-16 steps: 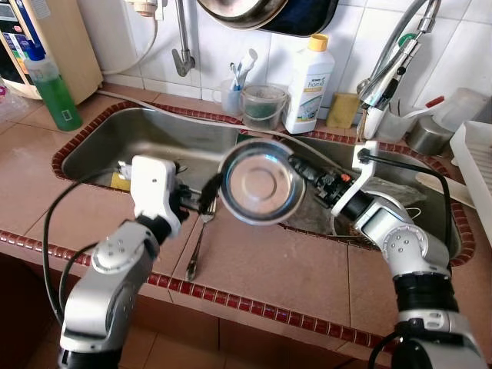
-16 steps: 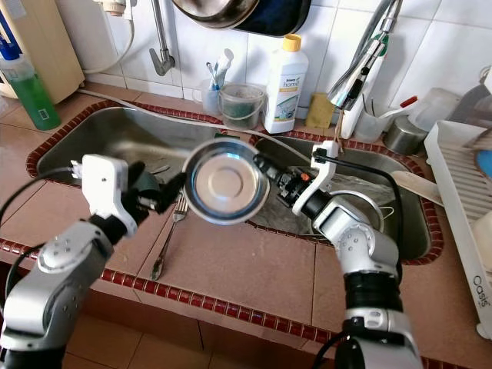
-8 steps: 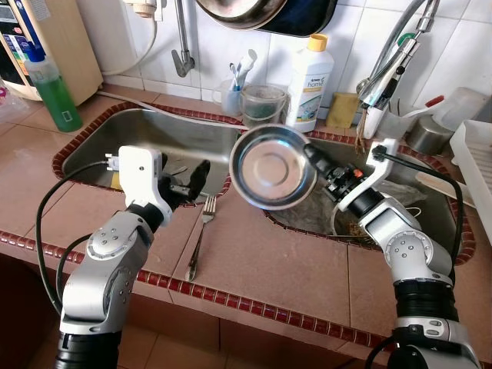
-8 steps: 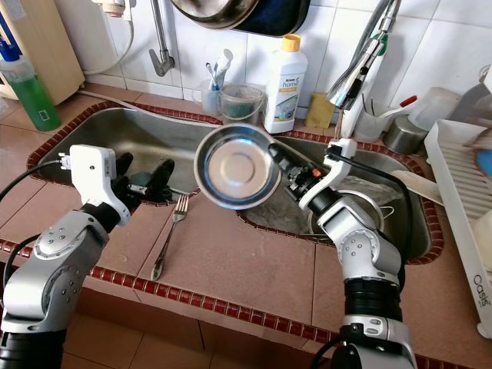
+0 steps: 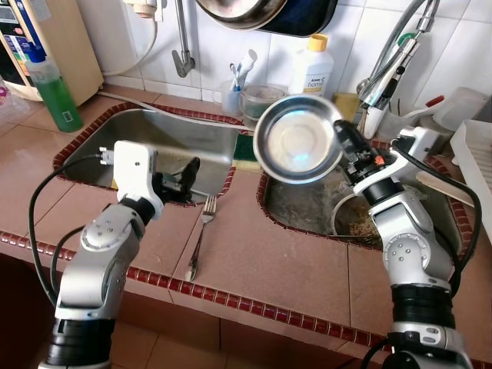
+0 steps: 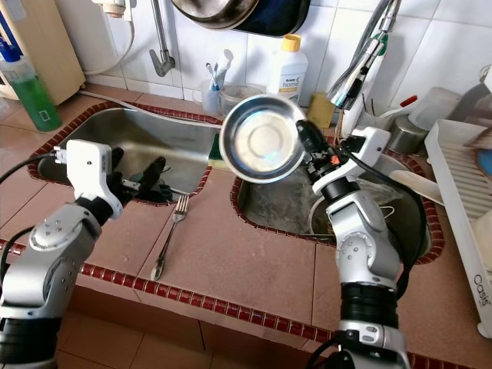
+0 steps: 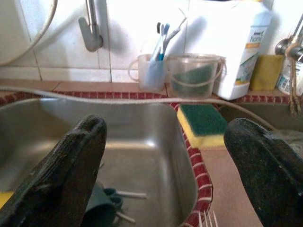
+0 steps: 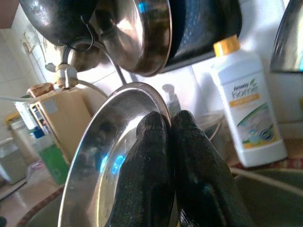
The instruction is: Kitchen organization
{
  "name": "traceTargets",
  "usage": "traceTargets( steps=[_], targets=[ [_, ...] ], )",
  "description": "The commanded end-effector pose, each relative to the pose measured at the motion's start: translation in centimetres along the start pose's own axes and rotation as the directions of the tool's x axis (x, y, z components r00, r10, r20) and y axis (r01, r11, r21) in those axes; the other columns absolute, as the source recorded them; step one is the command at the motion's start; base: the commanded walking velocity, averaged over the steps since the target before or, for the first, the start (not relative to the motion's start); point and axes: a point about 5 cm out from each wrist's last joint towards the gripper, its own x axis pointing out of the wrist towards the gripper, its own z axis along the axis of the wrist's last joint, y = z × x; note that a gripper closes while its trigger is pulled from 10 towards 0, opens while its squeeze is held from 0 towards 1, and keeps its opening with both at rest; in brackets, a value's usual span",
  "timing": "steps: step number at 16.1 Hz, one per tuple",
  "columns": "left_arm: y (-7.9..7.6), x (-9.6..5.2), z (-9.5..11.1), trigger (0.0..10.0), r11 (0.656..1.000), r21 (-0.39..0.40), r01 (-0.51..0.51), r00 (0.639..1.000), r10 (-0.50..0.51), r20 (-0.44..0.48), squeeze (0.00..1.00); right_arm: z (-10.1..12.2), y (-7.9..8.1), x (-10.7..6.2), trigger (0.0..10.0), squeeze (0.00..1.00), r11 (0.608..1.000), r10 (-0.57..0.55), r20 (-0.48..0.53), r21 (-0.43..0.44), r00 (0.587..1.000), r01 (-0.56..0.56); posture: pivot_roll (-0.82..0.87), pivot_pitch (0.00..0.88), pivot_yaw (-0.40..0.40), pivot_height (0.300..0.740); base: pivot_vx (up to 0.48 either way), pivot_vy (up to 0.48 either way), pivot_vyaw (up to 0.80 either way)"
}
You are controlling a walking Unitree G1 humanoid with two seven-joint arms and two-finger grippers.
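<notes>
Right gripper clamped on steel plate above the sink; left gripper with jaws apart beside fork.

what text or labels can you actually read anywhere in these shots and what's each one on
"home", with a smaller brand word above it too blurred to read: on the label of the white detergent bottle with the yellow cap, by the wall.
"Oasis": on the front edge of the white dish rack at the robot's right.
Green soap bottle: small label, too small to read.
Beige appliance at far left: printed panel, too blurred to read.
</notes>
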Motion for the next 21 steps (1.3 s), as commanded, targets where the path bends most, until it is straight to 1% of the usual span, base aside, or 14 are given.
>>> traceTargets(
  steps=[1, 3, 4, 5, 6, 7, 10, 12, 13, 16, 18, 19, 20, 21],
  targets=[
    [0.4, 0.2, 0.4, 10.0, 1.000, 0.013, 0.003, 1.000, -0.003, 0.015, 0.00, 1.0, 0.5, 0.2, 10.0, 0.00, 0.999, 0.007, 0.046, -0.049, 0.999, -0.005, -0.12, 0.040, 0.003, 0.740, 0.000, 0.000, 0.00],
    [0.4, 0.4, 0.7, 10.0, 1.000, 0.017, 0.018, 0.999, -0.019, 0.039, 0.00, 1.0, 0.7, 0.0, 10.0, 0.00, 0.994, -0.010, 0.067, -0.104, 0.998, 0.017, -0.12, 0.040, 0.006, 0.740, 0.000, 0.000, 0.00],
    [0.5, 0.6, 0.7, 10.0, 1.000, 0.007, 0.015, 0.999, -0.015, 0.040, 0.00, 0.9, 0.7, -0.1, 10.0, 0.00, 0.990, -0.020, 0.072, -0.137, 0.997, 0.029, -0.12, 0.040, 0.006, 0.740, 0.000, 0.000, 0.00],
    [0.5, 0.7, 0.6, 10.0, 1.000, -0.024, 0.010, 1.000, -0.009, 0.028, 0.00, 0.8, 0.8, -0.2, 10.0, 0.00, 0.987, -0.028, 0.074, -0.154, 0.997, 0.039, -0.12, 0.039, 0.005, 0.740, 0.000, 0.000, 0.00],
    [0.5, 0.9, 0.6, 10.0, 0.999, -0.045, 0.008, 0.999, -0.006, 0.032, 0.00, 0.6, 0.7, -0.3, 10.0, 0.00, 0.974, -0.037, 0.068, -0.223, 0.997, 0.052, -0.12, 0.038, 0.007, 0.740, 0.000, 0.000, 0.00],
    [0.4, 0.9, 0.7, 10.0, 1.000, -0.027, 0.010, 0.999, -0.009, 0.041, 0.00, 0.3, 0.4, -0.6, 10.0, 0.00, 0.952, -0.073, 0.068, -0.291, 0.995, 0.090, -0.12, 0.038, 0.007, 0.740, 0.000, 0.000, 0.00],
    [0.1, 1.0, 0.3, 10.0, 1.000, -0.025, 0.018, 0.999, -0.017, 0.039, 0.00, 0.3, 0.0, -0.7, 10.0, 0.00, 0.922, -0.126, 0.088, -0.358, 0.988, 0.149, -0.13, 0.034, 0.009, 0.740, 0.000, 0.000, 0.00],
    [-0.1, 1.2, -0.1, 10.0, 0.999, -0.028, 0.018, 0.999, -0.017, 0.035, 0.00, 0.3, -0.5, -1.0, 10.0, 0.00, 0.864, -0.191, 0.102, -0.454, 0.976, 0.217, -0.13, 0.034, 0.009, 0.740, 0.000, 0.000, 0.00],
    [-0.2, 1.2, -0.2, 10.0, 1.000, -0.021, 0.014, 0.999, -0.013, 0.035, 0.00, 0.2, -0.7, -1.1, 10.0, 0.00, 0.839, -0.220, 0.114, -0.485, 0.969, 0.247, -0.13, 0.034, 0.009, 0.740, 0.000, 0.000, 0.00],
    [-0.3, 1.2, -0.3, 10.0, 1.000, -0.023, 0.021, 0.999, -0.020, 0.040, 0.00, 0.0, -1.2, -1.5, 10.0, 0.00, 0.800, -0.279, 0.148, -0.511, 0.949, 0.315, -0.13, 0.032, 0.010, 0.740, 0.000, 0.000, 0.00],
    [-0.3, 1.2, -0.4, 10.0, 0.999, -0.025, 0.023, 0.998, -0.021, 0.056, 0.00, -0.6, -1.4, -2.0, 10.0, 0.00, 0.757, -0.336, 0.153, -0.543, 0.929, 0.363, -0.13, 0.027, 0.010, 0.740, 0.000, 0.000, 0.00],
    [-0.4, 1.2, -0.5, 10.0, 1.000, -0.018, 0.023, 0.998, -0.021, 0.063, 0.00, -0.8, -1.4, -2.1, 10.0, 0.00, 0.740, -0.343, 0.158, -0.562, 0.926, 0.370, -0.13, 0.027, 0.012, 0.740, 0.000, 0.000, 0.00],
    [-0.6, 1.2, -0.6, 10.0, 1.000, -0.010, 0.028, 0.998, -0.027, 0.062, 0.00, -1.0, -1.4, -2.3, 10.0, 0.00, 0.734, -0.354, 0.158, -0.564, 0.922, 0.379, -0.13, 0.023, 0.012, 0.740, 0.000, 0.000, 0.00],
    [-0.9, 1.2, -0.7, 10.0, 0.998, 0.030, 0.046, 0.996, -0.048, 0.076, 0.00, -1.5, -1.5, -2.5, 10.0, 0.00, 0.731, -0.375, 0.150, -0.559, 0.915, 0.391, -0.13, 0.019, 0.012, 0.740, 0.000, 0.000, 0.00]
  ],
)
